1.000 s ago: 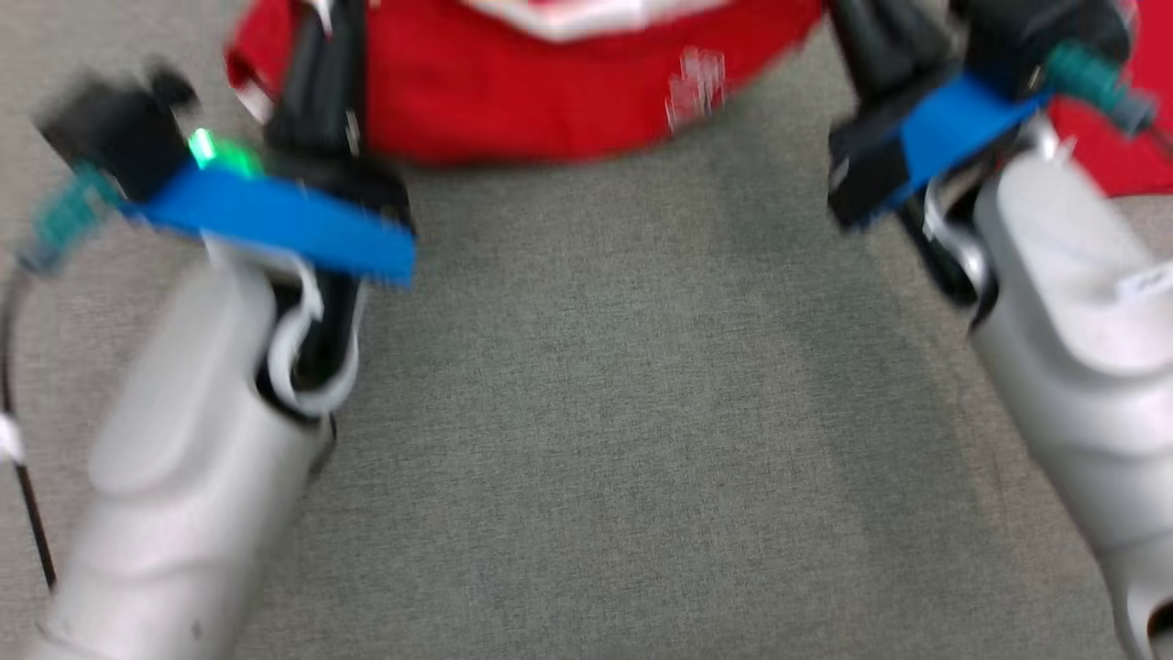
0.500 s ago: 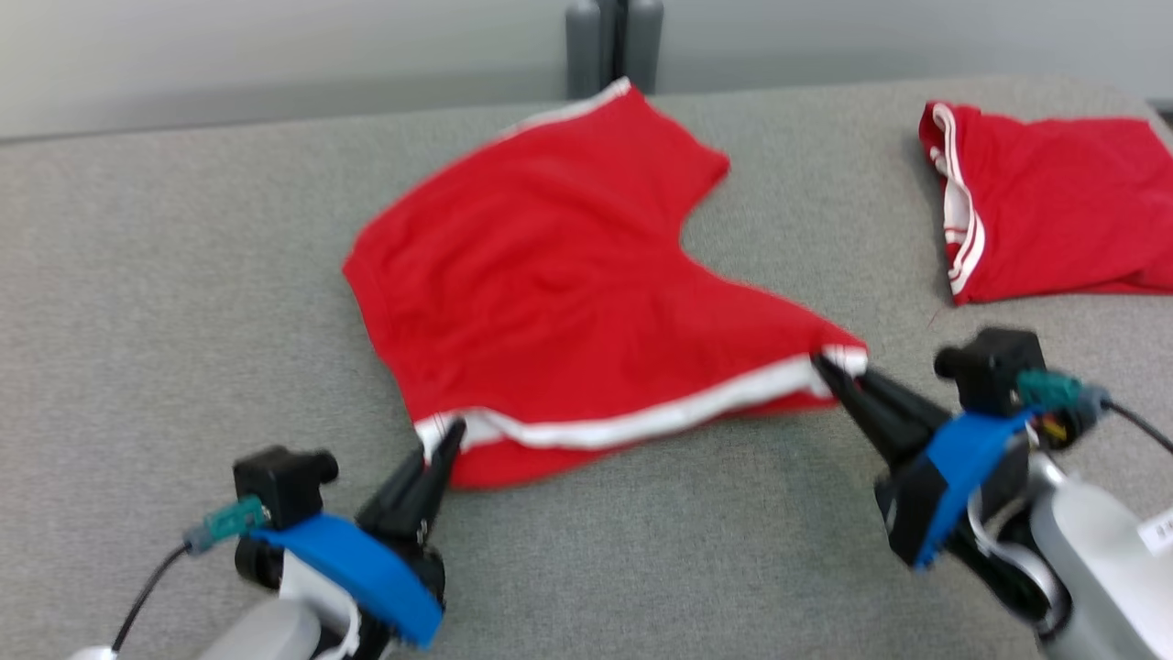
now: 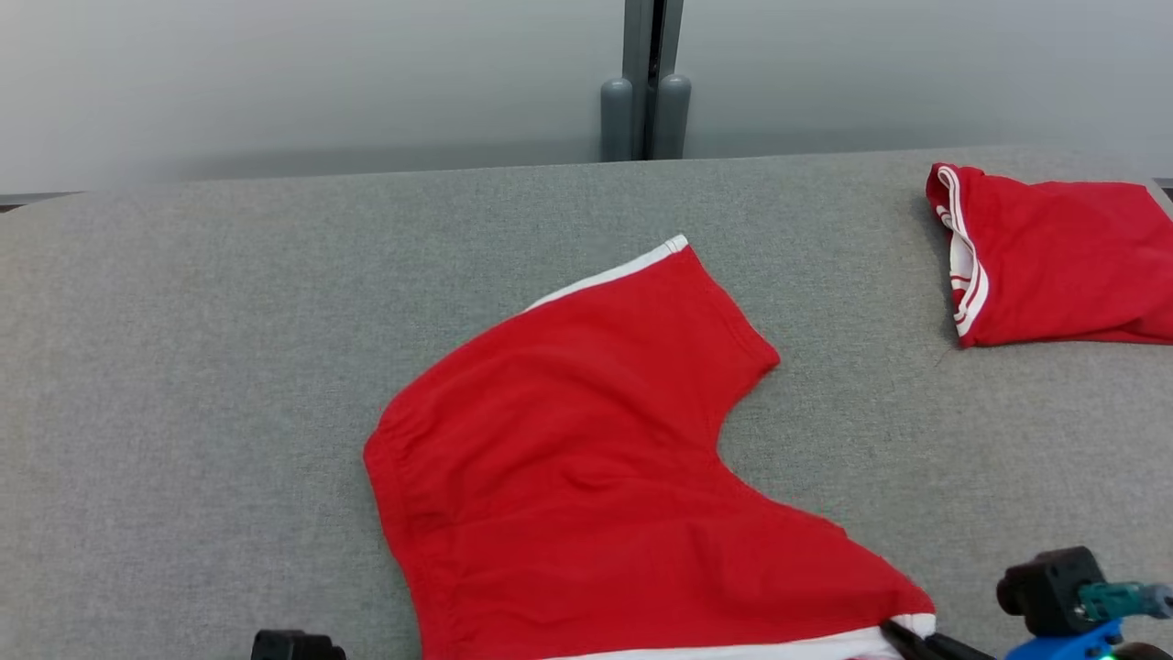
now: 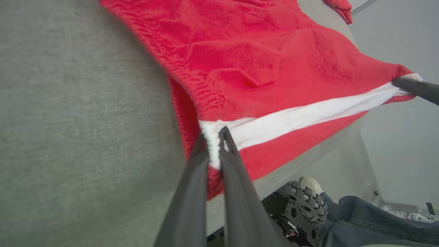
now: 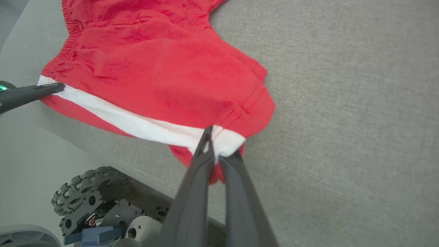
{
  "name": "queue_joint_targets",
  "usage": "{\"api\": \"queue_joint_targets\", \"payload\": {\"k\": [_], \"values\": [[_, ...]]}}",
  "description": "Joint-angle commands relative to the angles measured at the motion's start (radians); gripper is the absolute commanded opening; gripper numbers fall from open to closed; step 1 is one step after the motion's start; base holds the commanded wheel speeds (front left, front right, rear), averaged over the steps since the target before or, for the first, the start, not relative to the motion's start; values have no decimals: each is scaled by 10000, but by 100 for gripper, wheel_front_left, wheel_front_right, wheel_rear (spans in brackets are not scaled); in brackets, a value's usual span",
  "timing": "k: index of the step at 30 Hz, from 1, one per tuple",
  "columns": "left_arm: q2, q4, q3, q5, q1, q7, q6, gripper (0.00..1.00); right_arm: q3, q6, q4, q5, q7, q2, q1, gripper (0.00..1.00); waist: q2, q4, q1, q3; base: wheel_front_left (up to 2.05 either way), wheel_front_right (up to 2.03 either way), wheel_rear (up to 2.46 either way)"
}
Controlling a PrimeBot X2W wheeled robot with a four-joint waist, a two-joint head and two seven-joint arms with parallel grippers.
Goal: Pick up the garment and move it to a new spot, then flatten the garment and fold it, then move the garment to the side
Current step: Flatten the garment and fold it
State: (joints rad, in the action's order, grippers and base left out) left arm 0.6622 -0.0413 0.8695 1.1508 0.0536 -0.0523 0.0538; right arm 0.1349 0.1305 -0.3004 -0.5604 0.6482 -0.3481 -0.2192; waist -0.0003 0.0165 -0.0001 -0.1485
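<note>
The garment [image 3: 586, 477], red shorts with a white side stripe, lies spread on the grey table [image 3: 183, 367], its striped edge at the table's front edge. My left gripper [image 4: 214, 144] is shut on the striped edge's left corner. My right gripper [image 5: 214, 142] is shut on the other corner, and its fingers also show at the bottom of the head view [image 3: 903, 632]. The white stripe [image 4: 308, 116] runs taut between the two grips. In the left wrist view the right gripper's finger [image 4: 415, 87] shows at the right edge.
A second red garment [image 3: 1054, 266], folded, lies at the table's far right. A grey post [image 3: 646, 110] stands behind the table against the wall. Below the front edge are my wheeled base [image 5: 79, 199] and a person's leg in jeans [image 4: 370, 219].
The head camera has tilted up, so the garment and grippers sit lower in the picture. Both grippers stay shut on the striped edge's corners.
</note>
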Motion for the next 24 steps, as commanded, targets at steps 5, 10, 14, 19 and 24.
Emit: {"api": "queue_joint_targets", "payload": {"k": [5, 10, 14, 19, 24], "values": [[303, 1395, -298, 358, -588, 350, -265, 0, -983, 5, -2035, 968, 947, 508, -625, 0, 3, -202, 1, -123, 0, 0, 0], [13, 1828, -647, 232, 32, 616, -356, 0, -926, 5, -2135, 1247, 1164, 135, 695, 0, 3, -390, 1, -328, 0, 0, 0], [-406, 1664, -828, 249, 827, 495, -354, 0, -620, 5, -1230, 1207, 1000, -430, 2340, 0, 3, -609, 1, -599, 0, 0, 0], [-1204, 943, -1168, 119, 1951, 718, -541, 0, 29, 5, 124, 929, 426, -861, 4307, 0, 3, -934, 1, -1046, 0, 0, 0], [-1883, 88, -1430, 59, 2756, 1088, -560, 0, 811, 5, 1584, 748, -331, -1095, 6196, 0, 3, -1217, 1, -1573, 0, 0, 0]]}}
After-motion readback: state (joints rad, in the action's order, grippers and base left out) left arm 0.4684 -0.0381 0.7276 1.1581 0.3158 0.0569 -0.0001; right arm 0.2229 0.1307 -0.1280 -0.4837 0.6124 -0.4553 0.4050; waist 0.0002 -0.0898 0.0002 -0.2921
